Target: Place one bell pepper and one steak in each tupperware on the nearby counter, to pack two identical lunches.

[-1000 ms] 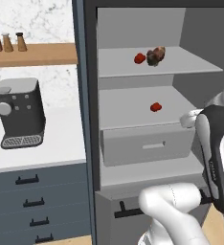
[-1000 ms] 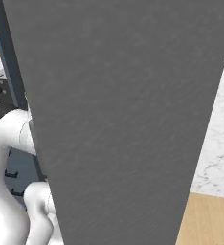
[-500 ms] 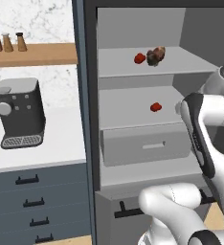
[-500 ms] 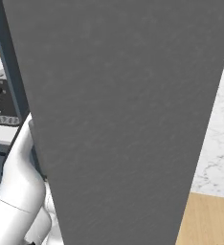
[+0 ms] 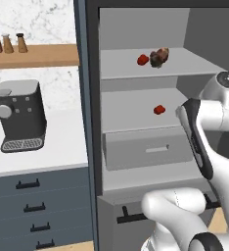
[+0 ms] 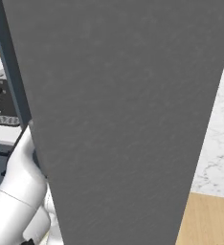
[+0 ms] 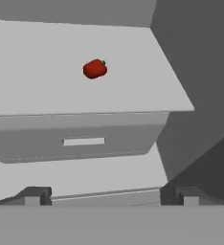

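Observation:
In the open fridge, one red bell pepper (image 5: 143,60) lies on the top shelf, with the brown mottled steak (image 5: 159,57) just to its right. A second bell pepper (image 5: 159,109) (image 7: 95,69) lies alone on the middle shelf. My gripper (image 7: 111,196) is open, its fingertips (image 7: 37,195) wide apart with nothing between them. It faces the middle shelf from in front of the drawer, well short of the pepper. In the left base view my hand (image 5: 185,112) hangs just right of that pepper. The white counter (image 5: 62,147) lies left of the fridge. The tupperware is out of view.
A dark coffee machine (image 5: 19,115) stands on the counter, and spice jars (image 5: 8,43) sit on a wooden shelf above it. A grey fridge drawer (image 5: 148,149) sits under the middle shelf. The open fridge door (image 6: 123,110) blocks the right base view.
My arm has swung left and upward from the right edge toward the fridge's middle shelf. The food has not moved, and the gripper has stayed open.

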Motion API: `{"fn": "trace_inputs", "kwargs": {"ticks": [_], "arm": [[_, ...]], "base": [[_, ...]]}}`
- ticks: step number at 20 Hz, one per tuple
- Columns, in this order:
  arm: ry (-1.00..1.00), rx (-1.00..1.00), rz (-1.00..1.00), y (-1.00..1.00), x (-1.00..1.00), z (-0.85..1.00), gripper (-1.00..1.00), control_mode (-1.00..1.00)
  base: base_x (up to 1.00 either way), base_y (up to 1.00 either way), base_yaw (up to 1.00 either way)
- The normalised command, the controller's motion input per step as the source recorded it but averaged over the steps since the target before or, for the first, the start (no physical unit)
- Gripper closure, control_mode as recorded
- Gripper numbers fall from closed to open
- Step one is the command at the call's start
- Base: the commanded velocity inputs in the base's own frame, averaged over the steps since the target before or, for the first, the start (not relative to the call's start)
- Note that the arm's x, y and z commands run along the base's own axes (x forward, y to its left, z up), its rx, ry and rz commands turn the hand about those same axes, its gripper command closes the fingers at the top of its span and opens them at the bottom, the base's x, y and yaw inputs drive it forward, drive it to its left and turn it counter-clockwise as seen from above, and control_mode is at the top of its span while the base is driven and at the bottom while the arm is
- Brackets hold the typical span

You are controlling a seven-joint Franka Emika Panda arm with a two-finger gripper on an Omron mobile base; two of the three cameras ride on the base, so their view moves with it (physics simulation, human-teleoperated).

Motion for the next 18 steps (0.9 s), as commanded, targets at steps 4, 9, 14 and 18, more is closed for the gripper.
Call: {"fn": "trace_inputs", "kwargs": {"ticks": [4,9,14,18], "arm": [[-0.16,0.11,0.0,0.0,0.2,-0.03,-1.0,-1.0],[-0.14,0.02,0.0,0.01,0.44,0.0,-1.0,-1.0],[-0.04,0.0,0.0,0.02,0.54,0.0,-1.0,-1.0],[0.0,-0.01,-0.02,0.13,0.25,0.03,-1.0,-1.0]], "base": [[0.0,0.0,0.0],[0.0,0.0,0.0],[0.0,0.0,0.0],[0.0,0.0,0.0]]}}
